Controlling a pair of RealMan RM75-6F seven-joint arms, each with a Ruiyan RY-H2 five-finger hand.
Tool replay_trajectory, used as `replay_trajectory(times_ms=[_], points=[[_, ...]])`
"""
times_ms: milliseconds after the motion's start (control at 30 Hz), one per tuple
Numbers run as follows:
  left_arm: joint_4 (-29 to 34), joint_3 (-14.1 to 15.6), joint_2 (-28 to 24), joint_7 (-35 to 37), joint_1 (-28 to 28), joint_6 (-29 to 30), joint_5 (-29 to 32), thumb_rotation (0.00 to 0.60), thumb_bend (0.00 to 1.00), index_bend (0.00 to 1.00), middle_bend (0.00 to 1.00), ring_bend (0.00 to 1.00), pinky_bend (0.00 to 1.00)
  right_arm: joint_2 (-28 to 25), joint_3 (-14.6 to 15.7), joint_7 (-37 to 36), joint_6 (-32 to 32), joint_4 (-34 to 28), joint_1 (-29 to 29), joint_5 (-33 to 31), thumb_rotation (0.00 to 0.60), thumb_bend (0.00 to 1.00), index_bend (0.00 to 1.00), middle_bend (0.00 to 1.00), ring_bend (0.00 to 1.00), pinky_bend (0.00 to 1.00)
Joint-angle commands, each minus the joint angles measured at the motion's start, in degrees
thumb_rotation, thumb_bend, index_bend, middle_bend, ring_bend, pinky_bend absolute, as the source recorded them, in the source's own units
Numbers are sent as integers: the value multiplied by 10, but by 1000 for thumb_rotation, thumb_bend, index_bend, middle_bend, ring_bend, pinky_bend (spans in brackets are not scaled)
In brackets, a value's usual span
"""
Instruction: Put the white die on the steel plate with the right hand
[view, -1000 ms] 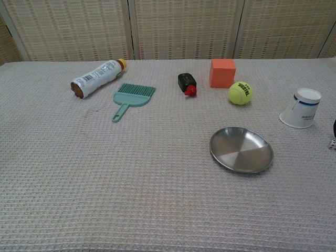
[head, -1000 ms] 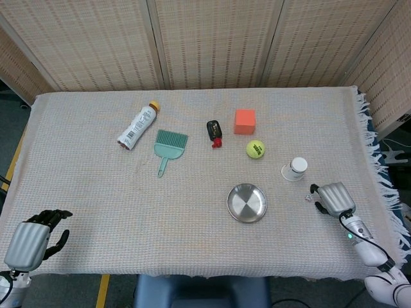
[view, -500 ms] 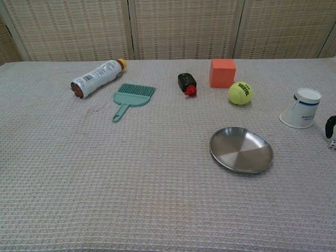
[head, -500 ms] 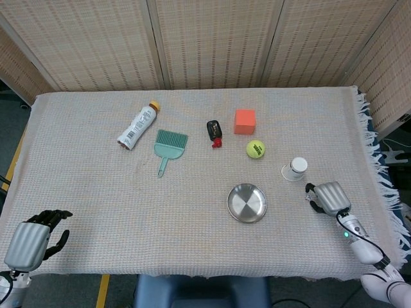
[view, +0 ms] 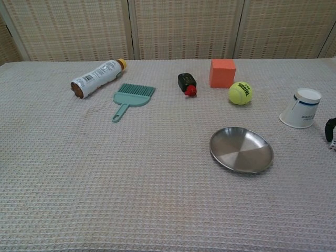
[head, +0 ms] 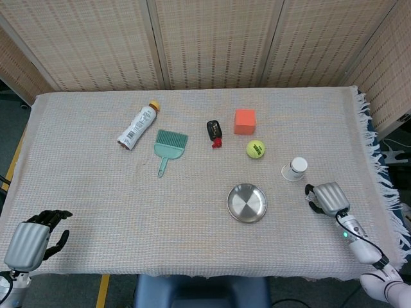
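Observation:
The steel plate (head: 246, 203) lies on the cloth right of centre, round, shallow and with nothing in it; the chest view shows the plate (view: 241, 149) too. My right hand (head: 326, 197) rests on the table to the right of it, palm down, its dark fingers (head: 312, 196) curled towards the plate. In the head view the white die is visible between those fingers. At the right edge of the chest view, a dark fingertip (view: 330, 129) stands over a sliver of the die (view: 334, 145). My left hand (head: 31, 242) hangs at the front left corner, holding nothing.
A white paper cup (head: 296, 168) stands just behind my right hand. Further back are a tennis ball (head: 255, 149), an orange cube (head: 244, 120), a small black and red bottle (head: 214, 132), a teal dustpan brush (head: 168, 147) and a lying white bottle (head: 137, 126).
My right hand has slid left and slightly back to the die, which showed beside its fingertips a second ago and now shows between them. The left hand has not moved.

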State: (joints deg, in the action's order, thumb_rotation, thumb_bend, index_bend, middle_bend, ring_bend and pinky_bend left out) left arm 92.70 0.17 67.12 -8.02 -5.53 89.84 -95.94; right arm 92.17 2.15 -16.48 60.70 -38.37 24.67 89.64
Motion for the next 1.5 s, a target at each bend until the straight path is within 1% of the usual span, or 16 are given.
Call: replay_trajectory(times_ms=[33, 200, 367, 567, 733, 833, 1033, 1067, 1133, 1200, 1267, 1367, 1400, 1433, 1500], points=[[0, 0, 0, 0, 0, 0, 0, 600, 390, 352, 409, 375, 587, 1, 1, -1, 4, 2, -1, 2, 600, 278, 506, 824, 916, 994], [0, 0, 0, 0, 0, 0, 0, 600, 390, 352, 409, 375, 587, 2, 1, -4, 14, 1, -2, 4, 600, 279, 578, 828, 921, 999], [0, 0, 0, -1, 0, -1, 0, 600, 390, 353, 409, 375, 587, -4, -2, -14, 43, -22, -1, 12, 600, 279, 593, 829, 921, 999], [0, 0, 1, -3, -1, -2, 0, 600, 391, 352, 409, 375, 586, -18, -8, -12, 71, -96, 21, 33, 600, 278, 593, 829, 921, 999], [0, -1, 1, -1, -1, -2, 2, 600, 390, 353, 409, 375, 587, -24, -13, -1, 50, -162, 49, 40, 600, 278, 593, 829, 921, 999], [-1, -1, 0, 0, -1, -3, 2, 600, 390, 353, 409, 375, 587, -19, -13, 4, 34, -185, 61, 41, 600, 278, 589, 829, 921, 999], [-2, -1, -1, 6, 0, -1, 2, 600, 391, 353, 409, 375, 587, 4, -12, 17, 23, -185, 73, 43, 600, 278, 580, 829, 921, 999], [-1, -1, -1, 6, 0, 0, 2, 600, 391, 353, 409, 374, 587, 8, -11, 17, 24, -182, 74, 43, 600, 278, 570, 829, 919, 999], [-1, -1, -1, 7, 0, 0, 1, 600, 390, 353, 409, 375, 587, 13, -9, 17, 25, -174, 75, 45, 600, 245, 535, 829, 907, 993], [-2, -1, -1, 7, 0, -1, 2, 600, 390, 353, 409, 375, 587, 14, -6, 13, 27, -170, 75, 47, 600, 168, 479, 829, 878, 973], [-2, -1, -1, 7, 0, -1, 2, 600, 391, 354, 409, 375, 587, 13, -4, 11, 34, -168, 75, 51, 600, 113, 417, 816, 843, 953], [-2, -1, -1, 6, -1, -2, 2, 600, 392, 353, 409, 375, 587, 10, -4, 7, 54, -165, 73, 58, 600, 70, 322, 710, 751, 893], [-2, -1, -1, 6, -1, -2, 2, 600, 391, 354, 409, 375, 587, 9, -4, 4, 60, -165, 73, 60, 600, 63, 280, 640, 682, 838], [-2, -1, -1, 5, -1, -2, 2, 600, 391, 354, 409, 375, 587, 6, -5, -2, 66, -167, 73, 61, 600, 62, 263, 609, 646, 808], [-1, 0, -1, 4, -1, -2, 1, 600, 390, 354, 409, 375, 587, 3, -8, -7, 78, -167, 72, 62, 600, 61, 220, 489, 479, 670]])
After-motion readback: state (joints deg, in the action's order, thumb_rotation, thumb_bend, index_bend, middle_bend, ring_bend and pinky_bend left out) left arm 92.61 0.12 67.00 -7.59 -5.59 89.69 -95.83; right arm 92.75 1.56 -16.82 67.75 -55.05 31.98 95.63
